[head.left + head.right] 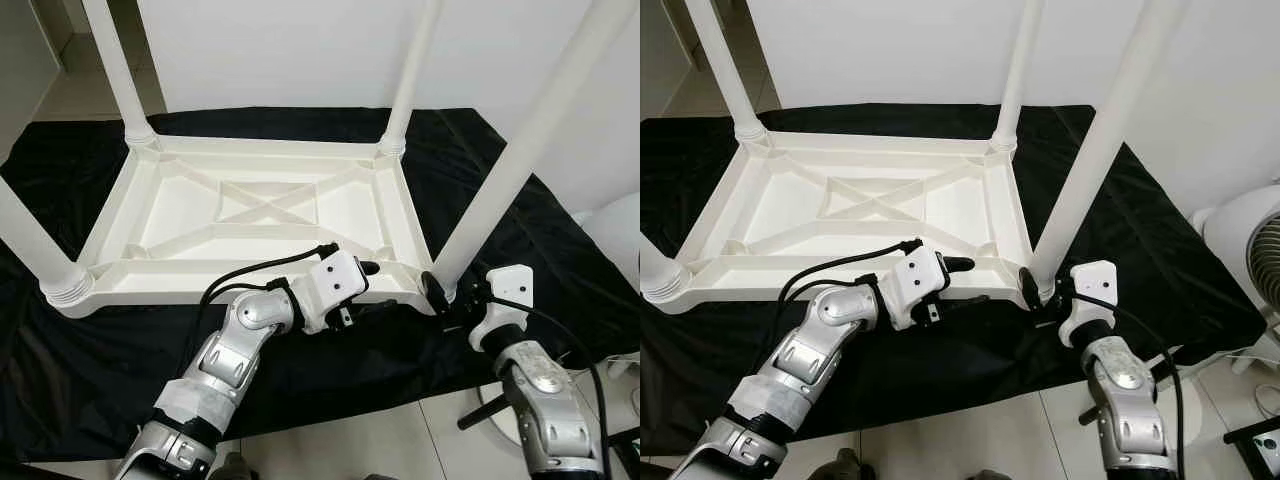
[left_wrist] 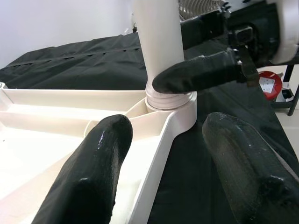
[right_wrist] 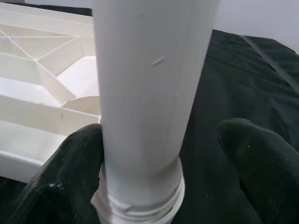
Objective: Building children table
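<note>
Lying upside down on black cloth [image 1: 90, 370] at frame centre: smooth white plastic table [image 1: 250, 215], ribbed underside. Right gripper [image 1: 437, 293] straddling round leg [image 1: 510, 160], fingers apart. Left gripper [image 1: 362, 290] open over near rim.

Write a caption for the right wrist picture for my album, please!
The right claw reaches around a white table leg standing in the upside-down table top on black cloth.

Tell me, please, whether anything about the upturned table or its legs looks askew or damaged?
Nothing stands out. The white table lies upside down on the black cloth, all four legs standing in their corner sockets. The near right leg, which the right claw straddles, seems seated squarely.
</note>
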`<state>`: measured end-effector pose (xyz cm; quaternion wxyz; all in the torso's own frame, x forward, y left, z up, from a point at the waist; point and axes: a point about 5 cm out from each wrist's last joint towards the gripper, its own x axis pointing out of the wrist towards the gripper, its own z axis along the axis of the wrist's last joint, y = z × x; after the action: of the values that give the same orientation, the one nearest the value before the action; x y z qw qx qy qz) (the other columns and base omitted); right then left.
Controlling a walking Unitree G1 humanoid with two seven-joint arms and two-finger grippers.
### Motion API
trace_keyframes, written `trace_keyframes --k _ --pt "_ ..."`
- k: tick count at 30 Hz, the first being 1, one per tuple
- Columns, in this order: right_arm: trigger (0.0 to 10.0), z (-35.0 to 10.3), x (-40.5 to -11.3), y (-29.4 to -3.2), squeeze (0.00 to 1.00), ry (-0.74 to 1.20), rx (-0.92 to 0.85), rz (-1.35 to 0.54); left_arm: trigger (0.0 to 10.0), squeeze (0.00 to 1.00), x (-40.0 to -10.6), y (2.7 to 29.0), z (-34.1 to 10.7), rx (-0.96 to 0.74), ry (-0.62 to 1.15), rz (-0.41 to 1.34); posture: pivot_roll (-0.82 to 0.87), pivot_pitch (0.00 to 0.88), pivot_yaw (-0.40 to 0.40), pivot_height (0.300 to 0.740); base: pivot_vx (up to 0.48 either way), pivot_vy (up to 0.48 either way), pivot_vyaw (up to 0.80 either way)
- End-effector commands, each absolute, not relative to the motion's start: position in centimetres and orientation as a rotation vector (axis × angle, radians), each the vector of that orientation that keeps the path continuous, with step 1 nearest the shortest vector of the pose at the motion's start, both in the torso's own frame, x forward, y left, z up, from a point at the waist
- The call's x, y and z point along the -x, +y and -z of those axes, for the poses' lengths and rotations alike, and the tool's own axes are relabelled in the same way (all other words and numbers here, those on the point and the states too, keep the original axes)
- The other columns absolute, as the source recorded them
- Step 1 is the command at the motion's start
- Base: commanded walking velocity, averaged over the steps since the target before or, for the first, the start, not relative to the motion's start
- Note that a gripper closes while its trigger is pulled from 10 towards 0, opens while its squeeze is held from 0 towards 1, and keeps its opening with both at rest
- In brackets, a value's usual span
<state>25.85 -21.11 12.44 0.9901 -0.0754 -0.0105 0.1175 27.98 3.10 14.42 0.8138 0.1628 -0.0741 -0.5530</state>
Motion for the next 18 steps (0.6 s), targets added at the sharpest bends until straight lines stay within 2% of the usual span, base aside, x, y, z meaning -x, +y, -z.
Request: trace_keyframes --k 1,6,9,10,11,18 --pt "10.0 -12.5 -26.1 -21.3 0.0 -0.023 0.145 -0.263 10.0 0.0 -28.3 3.1 -14.5 -0.358 -0.156 1.133 0.01 0.0 -0.019 0.74 0.0 0.0 0.0" --pt "10.0 -12.9 -28.1 -20.4 0.0 -0.017 0.163 -0.404 10.0 0.0 -28.5 3.0 -14.7 -0.362 -0.159 1.134 0.02 0.0 -0.017 0.74 0.0 0.0 0.0" --pt "10.0 -12.9 -28.5 -20.3 0.0 -0.015 0.165 -0.42 10.0 0.0 -28.5 3.0 -14.7 -0.363 -0.159 1.134 0.02 0.0 -0.017 0.74 0.0 0.0 0.0" --pt "4.7 -12.9 -29.0 -20.0 0.0 -0.014 0.164 -0.442 10.0 0.0 -28.5 3.0 -14.7 -0.364 -0.161 1.133 0.02 0.0 -0.02 0.74 0.0 0.0 0.0" --pt "0.0 -12.8 -29.2 -19.6 0.0 -0.007 0.158 -0.471 10.0 0.0 -28.6 3.0 -14.7 -0.365 -0.163 1.131 0.03 0.0 -0.025 0.74 0.0 0.0 0.0" --pt "0.0 -12.0 -29.1 -19.2 0.0 0.024 0.14 -0.534 10.0 0.0 -28.6 3.2 -14.8 -0.363 -0.163 1.118 0.04 0.0 -0.036 0.74 0.0 0.0 0.0"
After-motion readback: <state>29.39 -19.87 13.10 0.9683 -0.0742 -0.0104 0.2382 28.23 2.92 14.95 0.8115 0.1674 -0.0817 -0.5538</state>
